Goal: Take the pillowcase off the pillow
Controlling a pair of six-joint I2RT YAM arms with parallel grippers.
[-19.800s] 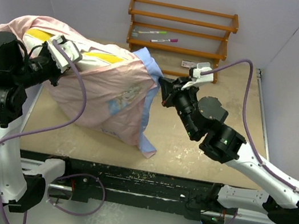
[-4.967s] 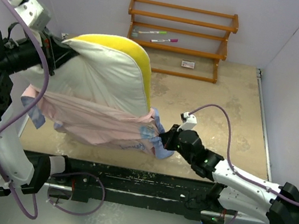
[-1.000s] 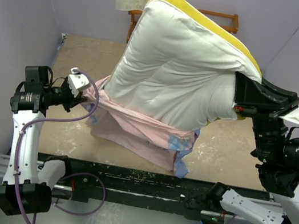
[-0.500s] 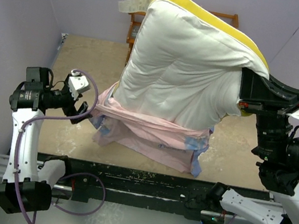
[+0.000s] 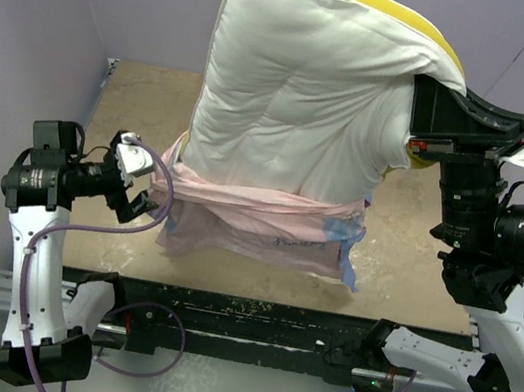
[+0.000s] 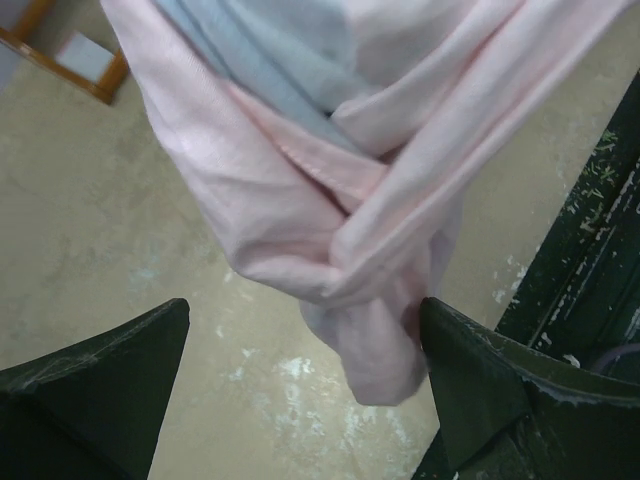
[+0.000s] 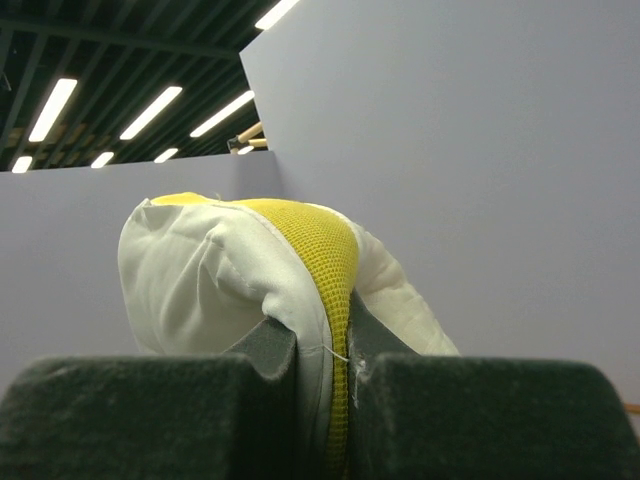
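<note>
CHANGE: left gripper (image 5: 139,193) just let go, jaws now spread beside the cover | HELD: right gripper (image 7: 338,350) pinching yellow-banded edge of puffy cream-white quilted pillow (image 5: 301,91), hoisted high | ITEM: thin pink-and-light-blue fabric pillowcase (image 5: 257,226) bunched round pillow's lower end, over tan table (image 5: 404,252) | STATUS: likely unfinished; re-grip, pull down.
</note>
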